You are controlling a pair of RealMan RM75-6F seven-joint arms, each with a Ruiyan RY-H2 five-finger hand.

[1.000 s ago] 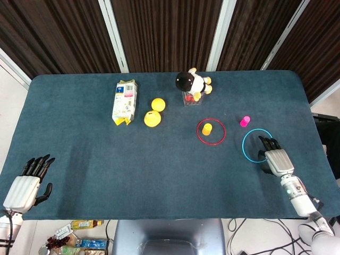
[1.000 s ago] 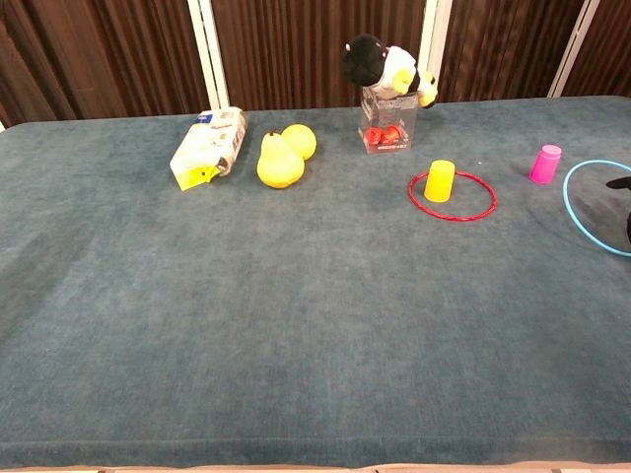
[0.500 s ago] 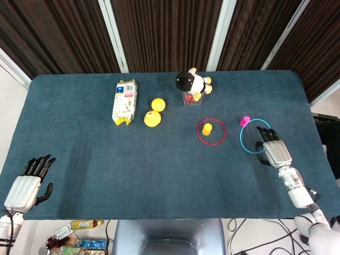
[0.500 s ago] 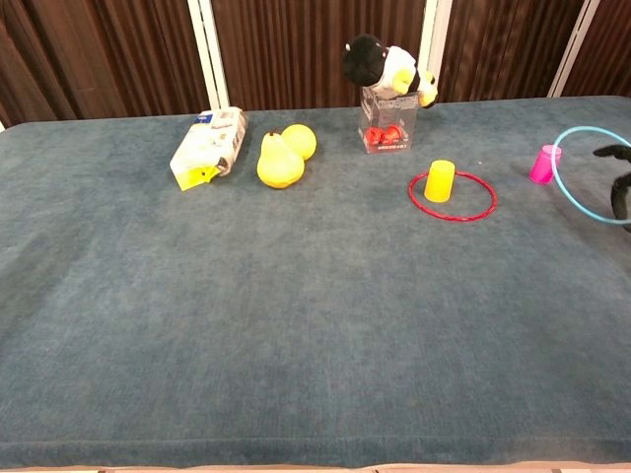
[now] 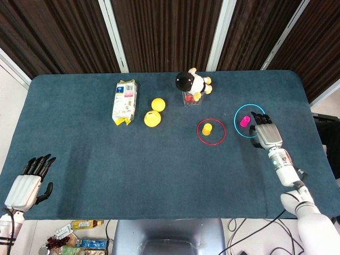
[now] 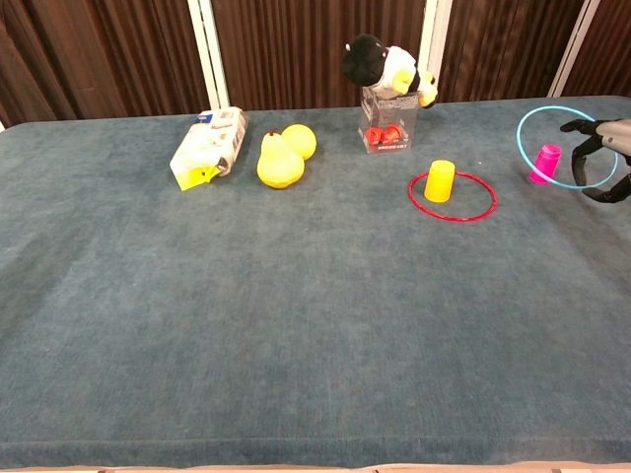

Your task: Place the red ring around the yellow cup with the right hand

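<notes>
The red ring [image 5: 198, 133] [image 6: 411, 193] lies flat on the blue cloth, and the yellow cup [image 5: 207, 128] [image 6: 440, 180] stands upright inside it. My right hand [image 5: 264, 134] [image 6: 601, 158] is to the right of them and holds a light blue ring [image 5: 235, 121] [image 6: 520, 138], lifted off the cloth and tilted. In the head view that ring frames the pink cup [image 5: 244, 121] [image 6: 545, 163]. My left hand [image 5: 29, 183] rests at the table's near left corner, fingers extended, holding nothing; only the head view shows it.
A black-and-white plush toy [image 5: 190, 82] sits on a clear box [image 6: 387, 125] at the back centre. A yellow pear [image 6: 278, 161], a yellow ball [image 6: 300, 140] and a snack carton [image 5: 125, 101] lie at the back left.
My right hand has lifted the blue ring off the cloth and carried it away from me and leftward, over the pink cup. Red ring, yellow cup and left hand have stayed put.
</notes>
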